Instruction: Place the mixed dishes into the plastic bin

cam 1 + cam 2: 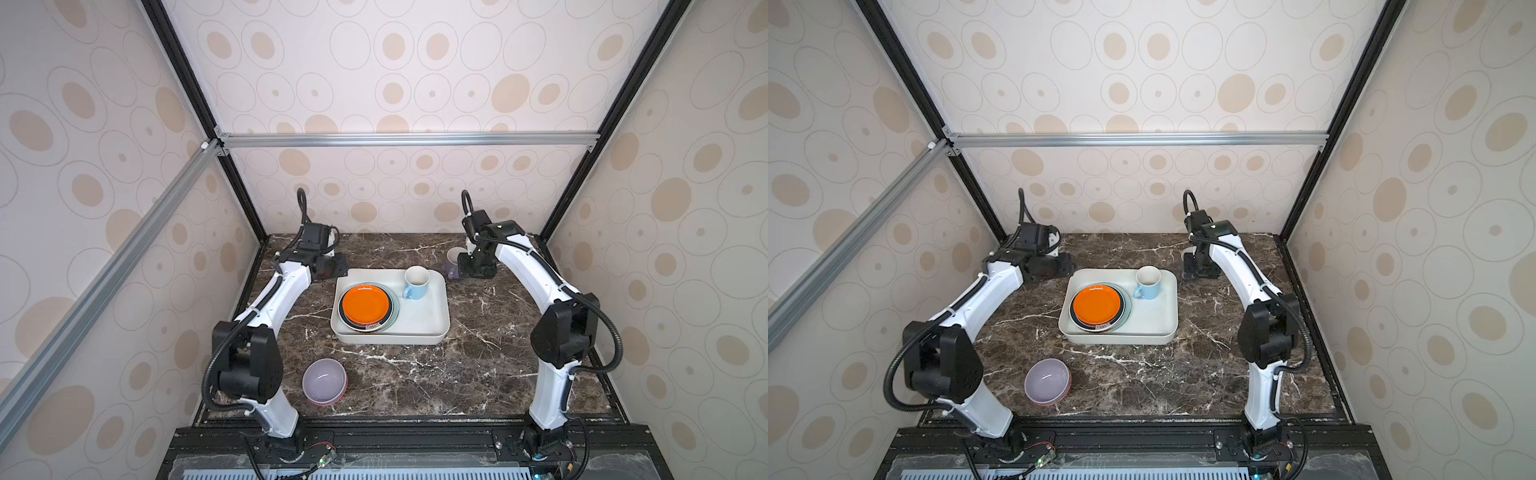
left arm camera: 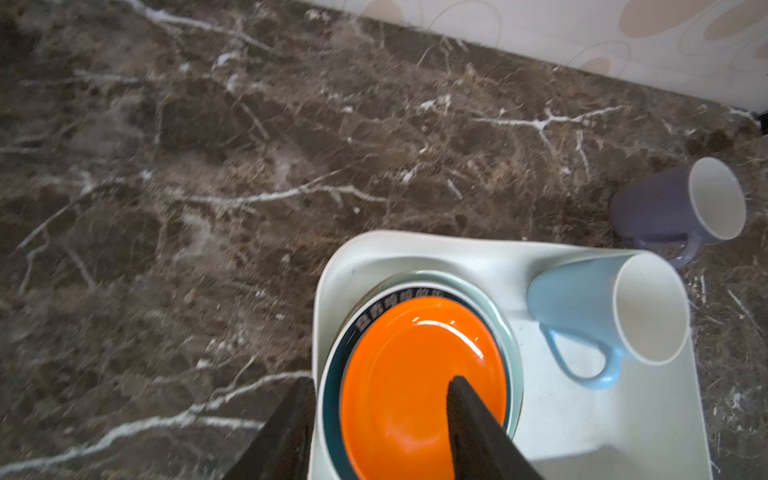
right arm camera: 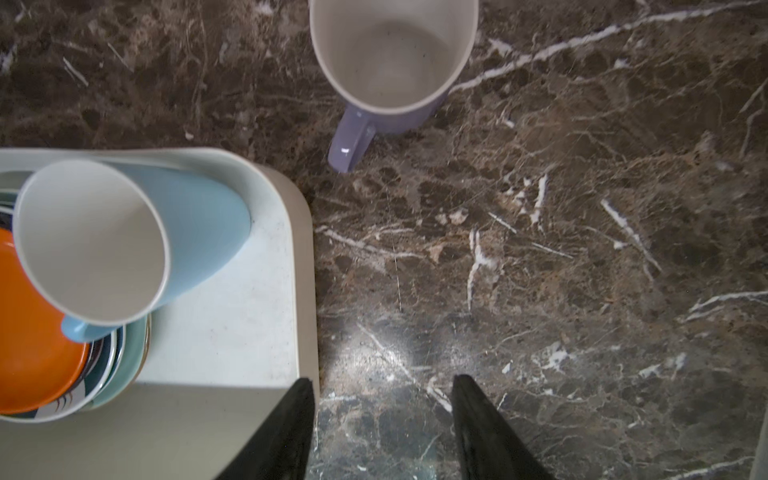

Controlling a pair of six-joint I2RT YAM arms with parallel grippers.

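Note:
The off-white plastic bin (image 1: 432, 328) (image 1: 1154, 322) sits mid-table. Inside it an orange plate (image 1: 365, 305) (image 2: 415, 374) tops a stack of dark-rimmed and mint-green plates, and a blue mug (image 1: 417, 282) (image 3: 199, 216) stands in its far right corner. A lavender mug (image 1: 454, 259) (image 3: 353, 141) stands upright on the table just beyond that corner. A lavender bowl (image 1: 324, 380) (image 1: 1047, 380) rests near the front left. My left gripper (image 2: 380, 379) is open and empty above the bin's far left rim, one finger over the orange plate. My right gripper (image 3: 383, 378) is open and empty beside the bin's right rim.
The dark marble table (image 1: 478, 353) is walled on three sides by patterned panels on a black and aluminium frame. Both arm bases stand at the front edge. The bin's floor right of the plate stack is bare except for the blue mug.

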